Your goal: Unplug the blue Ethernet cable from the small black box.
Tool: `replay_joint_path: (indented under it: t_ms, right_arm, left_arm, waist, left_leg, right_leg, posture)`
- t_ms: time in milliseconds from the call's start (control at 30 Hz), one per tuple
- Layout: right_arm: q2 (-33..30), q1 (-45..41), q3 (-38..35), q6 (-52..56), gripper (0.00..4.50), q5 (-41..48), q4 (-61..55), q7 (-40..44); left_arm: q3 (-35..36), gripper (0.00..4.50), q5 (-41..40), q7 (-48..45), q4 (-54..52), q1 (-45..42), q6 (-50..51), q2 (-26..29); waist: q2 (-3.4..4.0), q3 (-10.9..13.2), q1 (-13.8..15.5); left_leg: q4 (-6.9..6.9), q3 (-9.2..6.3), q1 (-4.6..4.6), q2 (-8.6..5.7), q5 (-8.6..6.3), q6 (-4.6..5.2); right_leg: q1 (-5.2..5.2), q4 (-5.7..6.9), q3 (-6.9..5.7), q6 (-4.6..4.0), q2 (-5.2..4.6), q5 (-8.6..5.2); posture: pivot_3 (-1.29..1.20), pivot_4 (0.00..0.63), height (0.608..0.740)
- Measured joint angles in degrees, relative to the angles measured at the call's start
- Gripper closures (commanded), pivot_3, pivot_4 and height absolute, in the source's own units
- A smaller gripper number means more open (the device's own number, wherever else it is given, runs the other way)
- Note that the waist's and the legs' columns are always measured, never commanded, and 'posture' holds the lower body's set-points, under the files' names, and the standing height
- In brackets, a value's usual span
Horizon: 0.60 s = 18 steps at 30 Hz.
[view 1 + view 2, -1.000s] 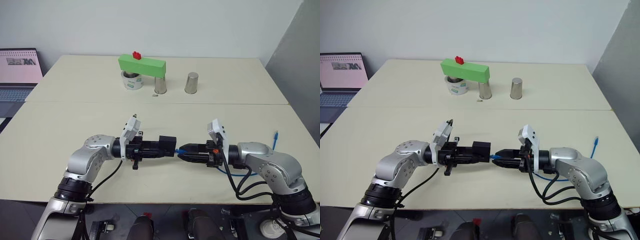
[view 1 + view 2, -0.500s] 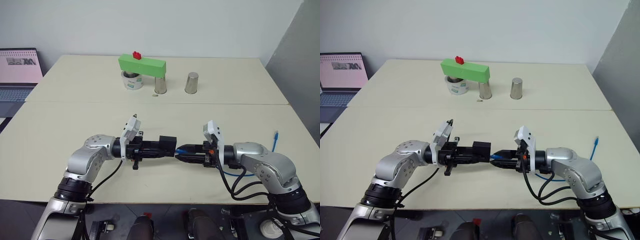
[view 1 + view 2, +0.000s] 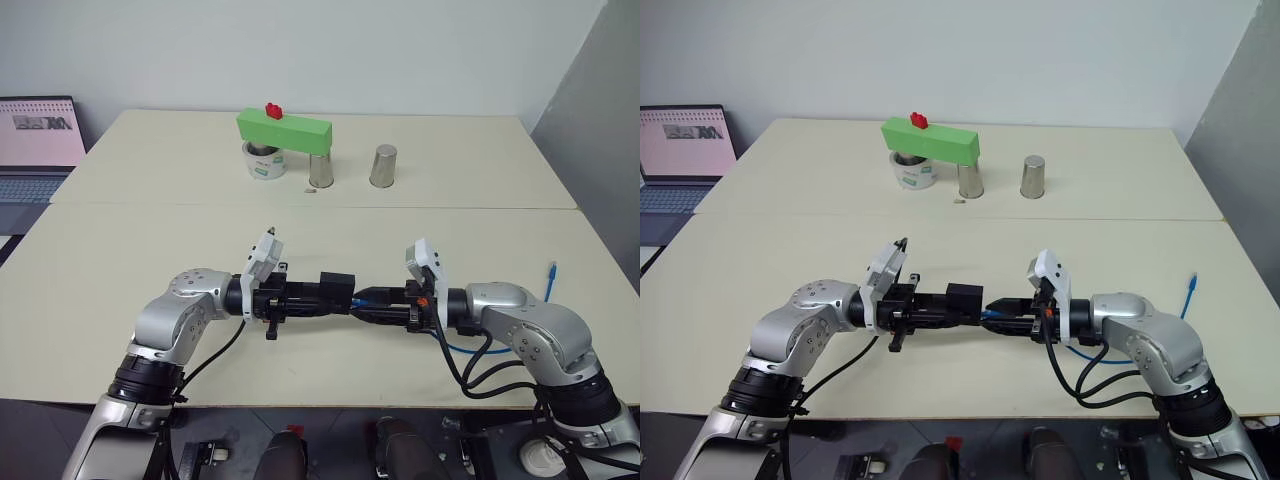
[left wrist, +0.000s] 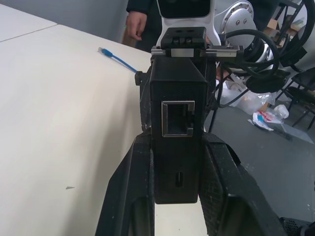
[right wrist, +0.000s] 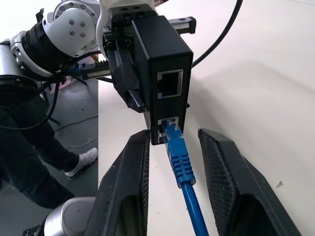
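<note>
Left gripper (image 3: 318,296) clenched on black box (image 5: 162,78), held above table (image 3: 150,250). Right gripper (image 5: 173,147), moved closer, jaws apart flanking blue cable (image 5: 178,157) plug, still seated in box; grip comes next.

Two pale cream tables stand pushed together, making one big surface (image 3: 150,250) with a thin seam across the middle. Behind it is a plain white wall (image 3: 300,50). A grey wall panel (image 3: 600,130) stands on the right. On the left, an open laptop (image 3: 35,140) glows pink. The floor below looks dark grey.
</note>
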Motion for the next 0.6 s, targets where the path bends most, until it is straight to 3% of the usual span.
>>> replay_joint_path:
  t_ms: [267, 600]
  right_arm:
    - [-0.2, 0.0, 0.0, 0.1, 4.36, 0.0, 0.1, 1.1]
    - [-0.4, -0.2, 0.0, 0.6, 4.43, 0.1, 0.1, 2.1]
  left_arm:
    - [0.0, 3.7, 0.0, -0.1, 0.0, 0.2, 0.0, 0.6]
    - [-0.1, 3.7, 0.1, -0.7, -0.6, 0.5, -0.2, 1.0]
  waist:
    - [0.0, 0.0, 0.0]
    - [0.0, 0.0, 0.0]
  left_leg:
    - [0.0, 0.0, -0.01, 0.0, 0.0, 0.0]
    - [-0.01, 0.01, -0.01, 0.0, 0.0, 0.0]
  right_leg:
    - [-0.01, -0.01, 0.0, 0.0, 0.0, 0.0]
    - [-0.01, -0.01, 0.01, 0.0, 0.0, 0.0]
  posture:
    - [0.0, 0.15, 0.74]
    - [0.0, 0.15, 0.74]
